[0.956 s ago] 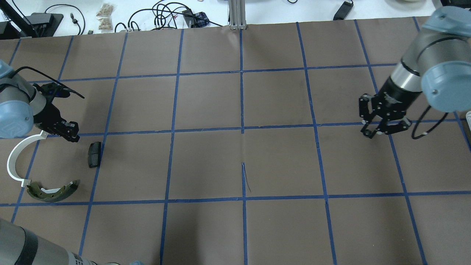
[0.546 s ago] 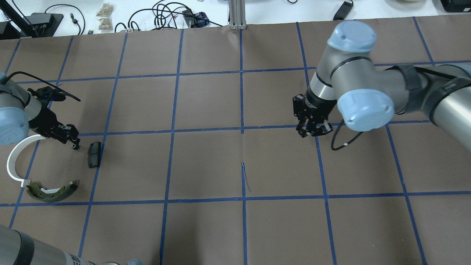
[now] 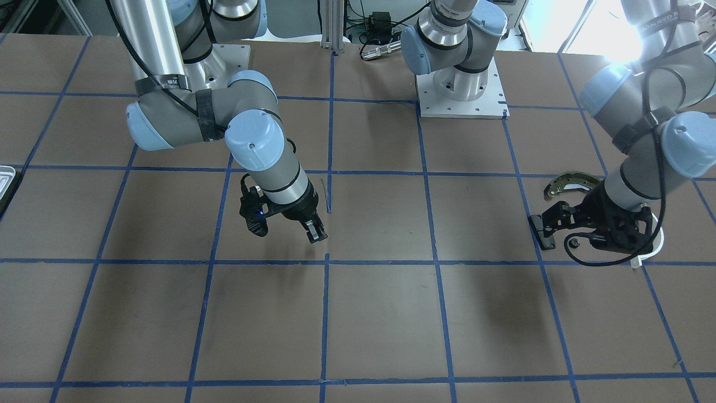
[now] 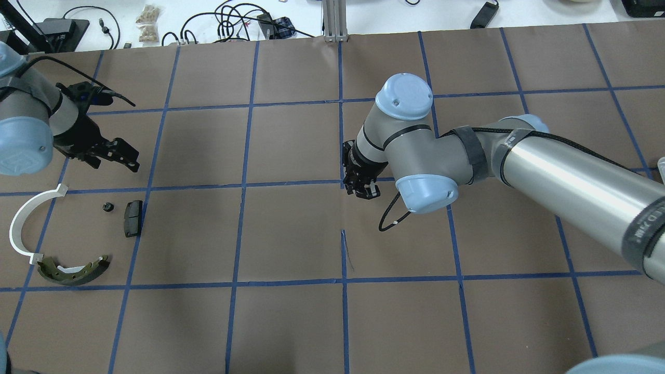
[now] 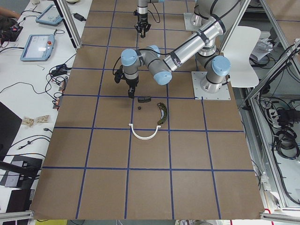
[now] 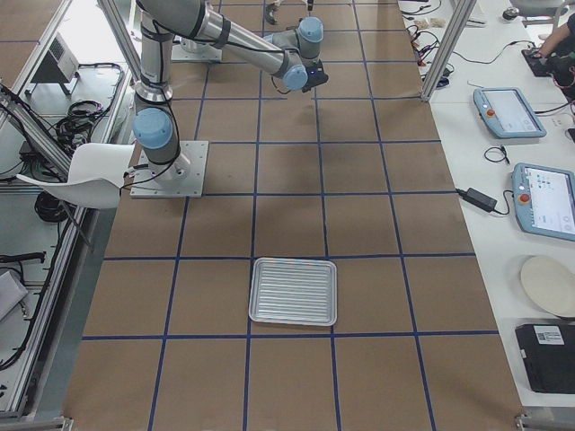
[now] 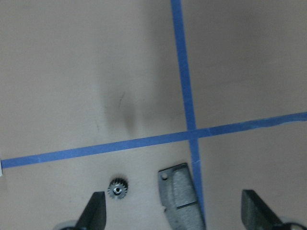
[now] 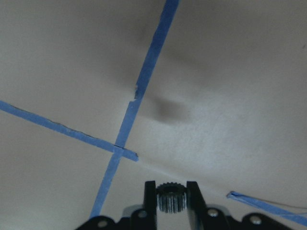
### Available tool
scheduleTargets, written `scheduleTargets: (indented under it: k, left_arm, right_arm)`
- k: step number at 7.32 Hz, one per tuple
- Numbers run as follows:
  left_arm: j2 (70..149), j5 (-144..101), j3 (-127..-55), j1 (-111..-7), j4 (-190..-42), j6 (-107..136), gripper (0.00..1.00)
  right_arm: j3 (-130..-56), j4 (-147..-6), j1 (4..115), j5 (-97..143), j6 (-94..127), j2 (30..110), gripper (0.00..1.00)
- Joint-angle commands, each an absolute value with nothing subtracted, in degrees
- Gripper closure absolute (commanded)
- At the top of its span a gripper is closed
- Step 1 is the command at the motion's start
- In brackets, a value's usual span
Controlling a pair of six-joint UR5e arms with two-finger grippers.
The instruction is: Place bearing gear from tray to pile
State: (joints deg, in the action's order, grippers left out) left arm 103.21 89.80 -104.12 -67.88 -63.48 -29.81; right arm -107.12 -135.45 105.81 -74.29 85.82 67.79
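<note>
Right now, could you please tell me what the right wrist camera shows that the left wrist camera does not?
Only the right wrist camera shows a small gear clamped in the right pincer. Only the left wrist camera shows a second gear lying loose on the table beside a black pad, with the left pincer open and empty. Both show the brown table crossed by blue tape.
</note>
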Motion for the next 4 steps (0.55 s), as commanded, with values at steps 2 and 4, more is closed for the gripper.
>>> scheduleTargets:
  k: [2,4]
  left_arm:
    - [102.8,89.5,-103.3,-82.4,-64.9,-5.0,0.0]
    - [103.8,89.1,-103.3,-88.1,-64.9,0.9,0.0]
  right_arm:
    - [-107.1,-137.5,106.1,-81.1,82.5,66.4,0.0]
    - [-104.8,-136.7,104.9,-80.3,75.1,67.1,0.0]
